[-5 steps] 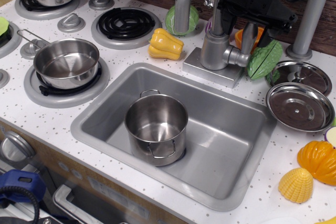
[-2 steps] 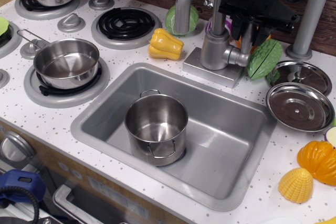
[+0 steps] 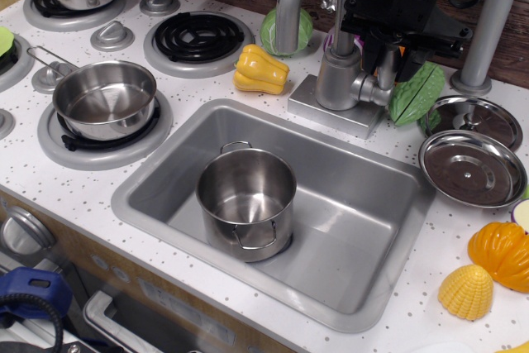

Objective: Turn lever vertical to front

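Note:
The lever point(image 3: 385, 77) is a short silver-grey bar standing roughly upright on the side peg at the right of the cylindrical tap body point(image 3: 335, 80). My black gripper point(image 3: 388, 55) comes down from the top right onto it. Its dark fingers point(image 3: 371, 45) stand either side of the lever's upper end, which they partly hide. There is a visible gap between the fingers, wider than the lever. I cannot tell whether a finger touches the bar.
The curved faucet spout point(image 3: 289, 6) rises left of the tap. A grey pole point(image 3: 489, 22) stands at the right. A green vegetable point(image 3: 420, 93) leans beside the lever. The sink point(image 3: 273, 113) holds a steel pot point(image 3: 245, 200). Two lids point(image 3: 471, 167) lie at the right, a yellow pepper point(image 3: 260, 69) at the left.
My gripper has shifted slightly left and lower, so its fingers now straddle the lever. The lever looks a little more upright than a second ago.

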You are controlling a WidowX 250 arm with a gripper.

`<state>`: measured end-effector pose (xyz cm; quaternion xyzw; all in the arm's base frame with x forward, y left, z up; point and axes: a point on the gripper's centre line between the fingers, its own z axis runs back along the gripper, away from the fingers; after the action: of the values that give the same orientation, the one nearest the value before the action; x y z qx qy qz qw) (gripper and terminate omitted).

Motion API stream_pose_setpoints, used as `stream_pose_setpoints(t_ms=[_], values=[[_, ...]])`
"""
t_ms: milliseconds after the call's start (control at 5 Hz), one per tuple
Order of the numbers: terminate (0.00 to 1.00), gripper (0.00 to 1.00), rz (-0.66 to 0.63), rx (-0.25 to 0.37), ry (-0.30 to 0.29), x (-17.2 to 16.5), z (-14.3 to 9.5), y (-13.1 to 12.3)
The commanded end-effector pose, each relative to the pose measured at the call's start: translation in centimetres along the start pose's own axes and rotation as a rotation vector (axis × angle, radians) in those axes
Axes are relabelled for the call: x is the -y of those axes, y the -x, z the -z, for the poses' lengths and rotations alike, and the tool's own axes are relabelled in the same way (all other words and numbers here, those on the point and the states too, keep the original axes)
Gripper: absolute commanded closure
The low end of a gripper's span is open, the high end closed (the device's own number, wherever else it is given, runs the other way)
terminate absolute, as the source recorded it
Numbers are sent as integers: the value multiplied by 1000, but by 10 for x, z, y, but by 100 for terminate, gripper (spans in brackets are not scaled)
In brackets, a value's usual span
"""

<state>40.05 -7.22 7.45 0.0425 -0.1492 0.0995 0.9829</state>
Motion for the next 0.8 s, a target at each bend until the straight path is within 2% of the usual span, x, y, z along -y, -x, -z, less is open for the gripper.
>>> stream_pose_setpoints(t_ms=[0, 200, 400, 600], values=[[0, 100, 31, -15, 143, 24, -14, 6], [0, 100, 36, -78, 192, 32, -9, 16], [0, 100, 47, -145, 207, 36, -14, 26], [0, 100, 63, -209, 178, 45, -22, 37]])
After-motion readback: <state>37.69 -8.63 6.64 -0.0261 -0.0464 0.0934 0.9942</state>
